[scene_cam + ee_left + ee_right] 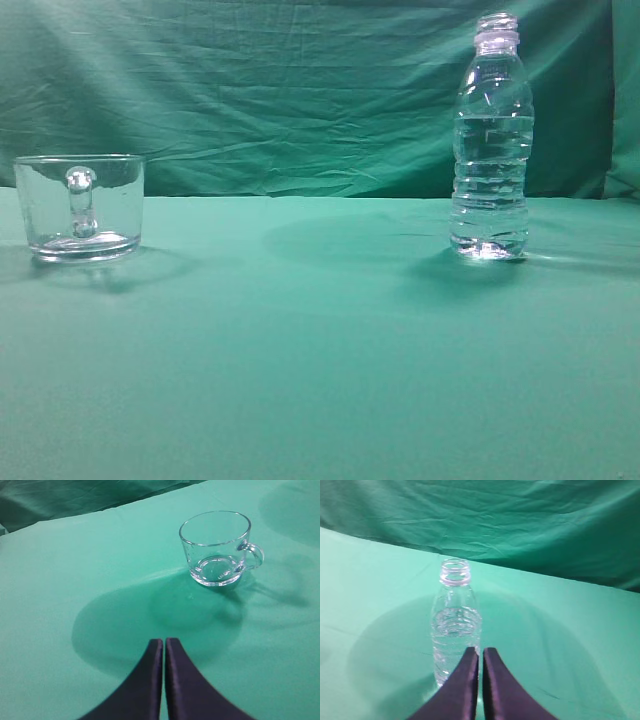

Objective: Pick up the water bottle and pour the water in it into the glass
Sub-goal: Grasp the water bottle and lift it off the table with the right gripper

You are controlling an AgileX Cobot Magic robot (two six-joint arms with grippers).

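- Neither arm appeared in the exterior view; each gripper showed only in its own wrist view, cut off at the bottom edge.
- The water [490, 180] was hard to make out, only a faint surface line about two thirds up the bottle.
- The water bottle [491, 140] stood upright, long axis vertical, open threaded neck pointing up, on the right of the green cloth [320, 350].
- It was clear plastic, ribbed below, uncapped.
- The glass [82, 207] stood upright at the far left, well apart from the bottle, its handle facing the exterior camera; it looked empty.
- The left gripper [163, 647] had its dark fingers pressed together, holding nothing, above the cloth near the glass [218, 547].
- The right gripper [480, 655] was likewise closed and empty, its tips overlapping the bottle's [455, 625] lower body; contact could not be judged.
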